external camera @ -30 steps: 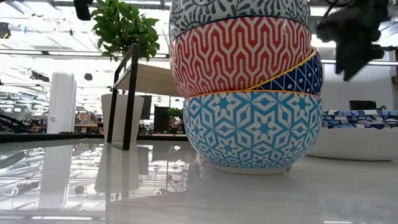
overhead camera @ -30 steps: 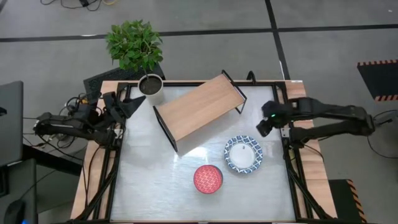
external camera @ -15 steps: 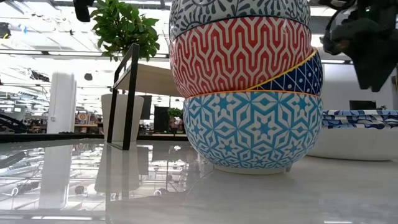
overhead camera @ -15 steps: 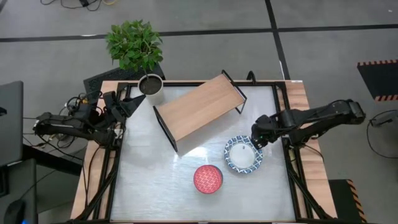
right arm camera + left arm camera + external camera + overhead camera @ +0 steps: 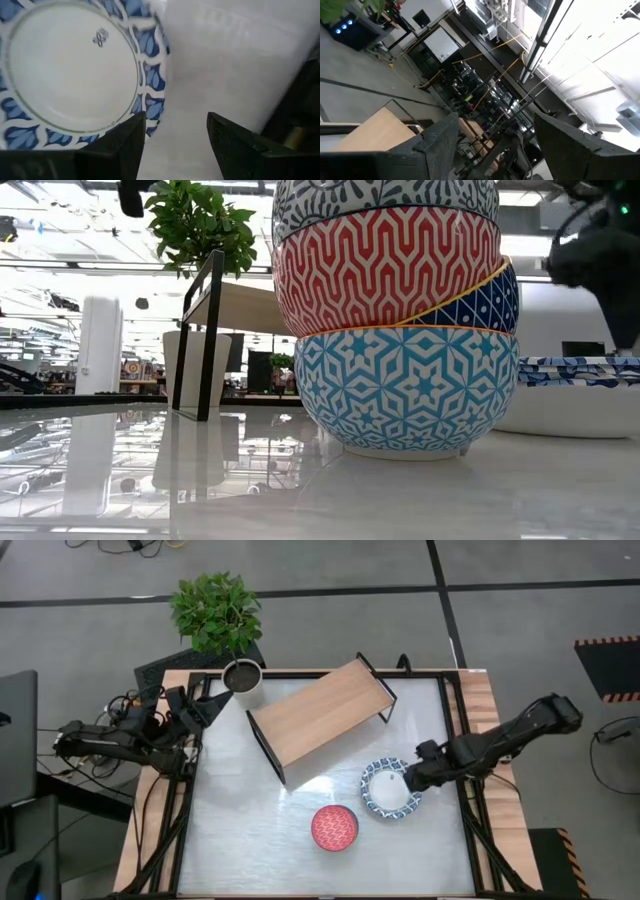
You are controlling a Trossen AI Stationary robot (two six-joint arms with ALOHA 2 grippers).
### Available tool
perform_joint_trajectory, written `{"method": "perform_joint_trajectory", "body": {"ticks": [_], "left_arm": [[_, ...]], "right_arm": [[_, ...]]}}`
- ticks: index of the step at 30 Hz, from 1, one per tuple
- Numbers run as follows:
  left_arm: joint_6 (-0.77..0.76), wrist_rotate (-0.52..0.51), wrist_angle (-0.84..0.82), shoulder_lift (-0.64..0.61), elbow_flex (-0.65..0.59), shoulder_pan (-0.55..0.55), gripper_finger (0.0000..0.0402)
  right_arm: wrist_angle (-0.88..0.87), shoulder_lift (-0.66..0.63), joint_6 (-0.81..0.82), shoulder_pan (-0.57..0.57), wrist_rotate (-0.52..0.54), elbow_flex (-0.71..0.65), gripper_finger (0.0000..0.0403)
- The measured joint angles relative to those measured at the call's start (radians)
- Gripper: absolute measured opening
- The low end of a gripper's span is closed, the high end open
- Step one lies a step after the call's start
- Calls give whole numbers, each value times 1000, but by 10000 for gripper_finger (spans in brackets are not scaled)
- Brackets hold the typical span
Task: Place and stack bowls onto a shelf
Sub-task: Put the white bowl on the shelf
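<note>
Bowls on the table (image 5: 250,840) form two groups. A wide shallow blue-and-white bowl (image 5: 391,789) with a plain white centre sits on the right half of the table, its hollow holding nothing; the low view shows patterned rims (image 5: 575,367) layered one on another there, so it is a nested set. Just beside it, nearer the front edge, stands a stack of small bowls (image 5: 334,828), each seated in the one below: a light-blue star-patterned bowl (image 5: 405,385) at the bottom, a dark-blue bowl with a yellow rim (image 5: 482,302) tilted inside it, a red zigzag bowl (image 5: 385,265) above, and a grey-patterned bowl (image 5: 385,202) on top.

The shelf (image 5: 321,716) stands at an angle behind both groups, its wooden top bare. A white pot (image 5: 244,681) with dark soil sits at its left end.

The right gripper (image 5: 412,778) hangs over the right rim of the wide bowl, jaws half open, gripping nothing. The left gripper (image 5: 495,145) is parked at the table's left rear, jaws apart and empty.
</note>
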Motion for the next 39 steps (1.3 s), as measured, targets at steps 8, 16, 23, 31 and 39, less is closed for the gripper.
{"method": "perform_joint_trajectory", "body": {"ticks": [8,16,23,31,39], "left_arm": [[-15,-51,2,0,0,0,246],[-16,-81,2,0,0,0,246],[-17,-87,0,0,0,0,246],[-20,-95,-21,0,0,0,246],[-17,-99,-21,0,0,0,246]], "right_arm": [[192,3,96,51,13,-76,237],[188,1,83,53,17,-76,237],[229,4,70,53,21,-76,236],[247,46,39,41,20,-76,221],[306,59,28,37,10,-76,200]]}}
